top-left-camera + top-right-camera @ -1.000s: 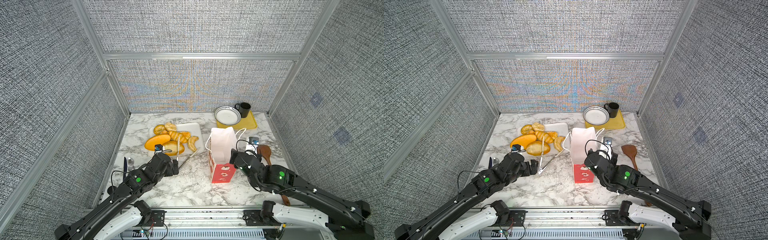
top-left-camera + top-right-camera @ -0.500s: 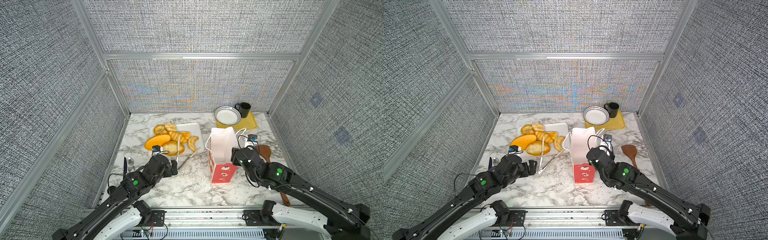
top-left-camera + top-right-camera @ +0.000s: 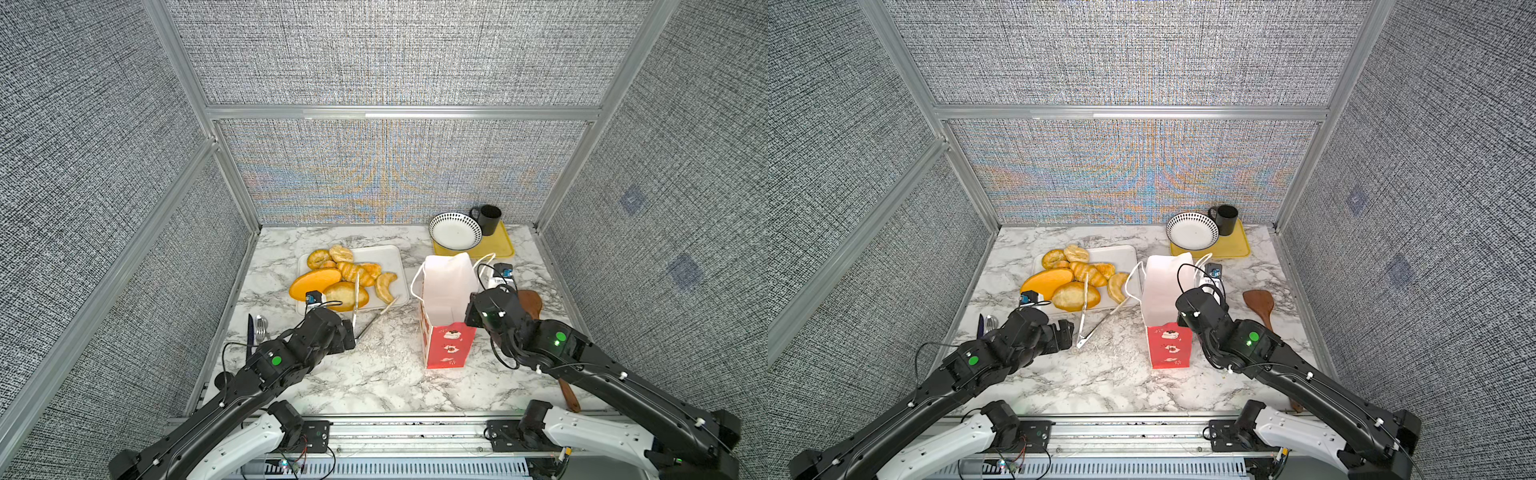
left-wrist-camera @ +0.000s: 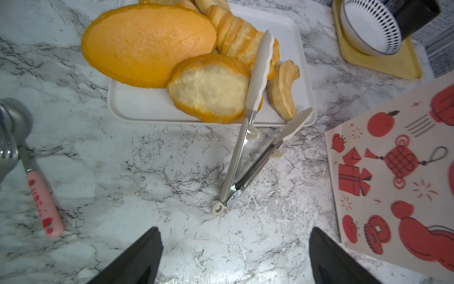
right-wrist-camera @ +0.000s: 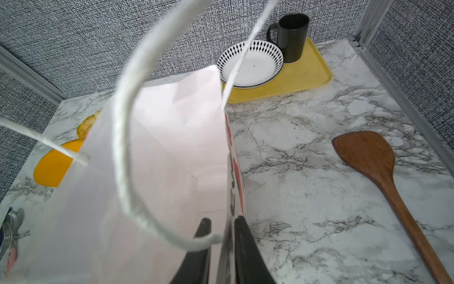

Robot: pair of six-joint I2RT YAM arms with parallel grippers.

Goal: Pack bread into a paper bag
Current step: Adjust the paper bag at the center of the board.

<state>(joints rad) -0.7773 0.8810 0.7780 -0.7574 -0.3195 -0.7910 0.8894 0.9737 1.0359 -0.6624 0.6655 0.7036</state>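
The bread [image 3: 345,282] lies piled on a white tray [image 3: 390,257]: oval loaves, croissants and rolls, close up in the left wrist view [image 4: 147,41]. The paper bag [image 3: 446,299] stands upright right of the tray, red below and white above, its mouth open. My right gripper [image 5: 222,221] is shut on the bag's right wall near the rim, one finger inside and one outside. My left gripper [image 4: 233,231] hangs open over bare marble just short of the tongs [image 4: 243,147], holding nothing.
The tongs [image 3: 365,307] lean from the table onto the tray's front edge. A yellow tray [image 3: 494,247] at the back right carries a bowl [image 3: 455,230] and a black mug [image 3: 488,218]. A wooden spatula [image 5: 383,177] lies right of the bag. Cutlery [image 3: 255,328] lies at the left.
My right gripper has moved in to the bag's right wall and closed on it. The left arm has hardly moved and stays open.
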